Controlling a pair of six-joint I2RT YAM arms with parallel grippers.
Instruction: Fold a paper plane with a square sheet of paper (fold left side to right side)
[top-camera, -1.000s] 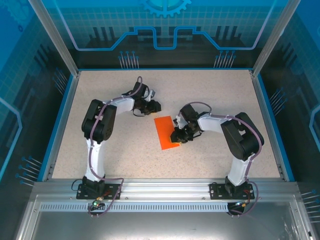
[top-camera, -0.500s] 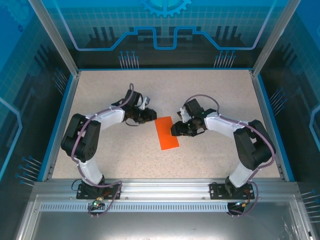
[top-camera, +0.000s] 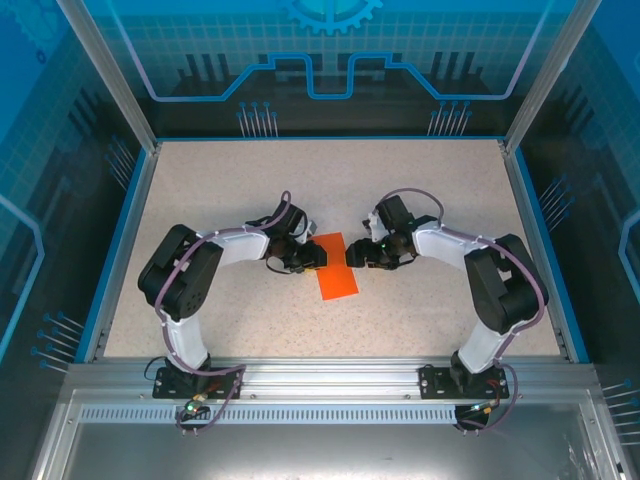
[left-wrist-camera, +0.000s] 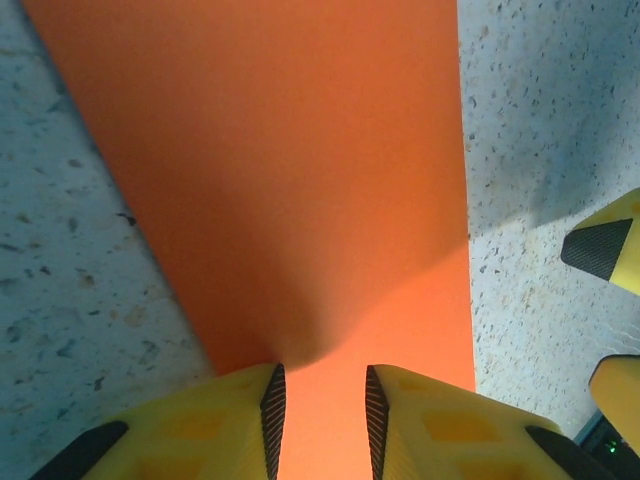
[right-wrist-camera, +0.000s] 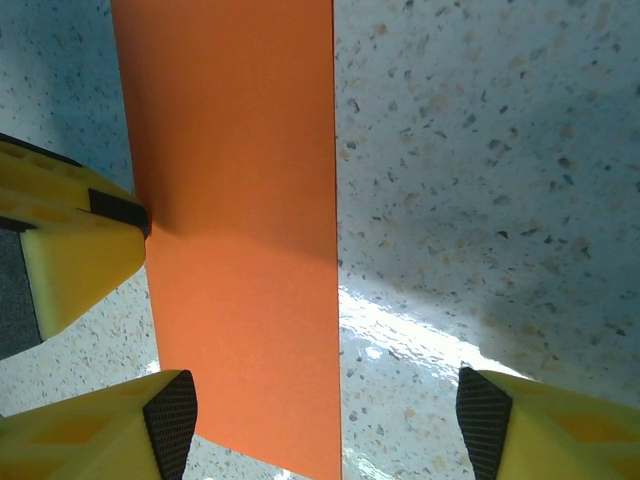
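Release on the right: the right tool (right-wrist-camera: 325, 422) is now spread wide, where a second ago it was nearly closed low on the paper (top-camera: 336, 266). It has been brought up along the right edge, and the paper's near end is seen lying between its pads. The left tool (left-wrist-camera: 320, 405) has been swung in from the far side and set low at the left edge. Its pads are parted only narrowly, with orange showing through the gap and nothing seen clamped. The paper is left flat on the worktop (top-camera: 440, 190), a narrow rectangle between the two tools, barely moved. A halving fold appears already made and freed, and the next crease is judged to be approached from both sides.
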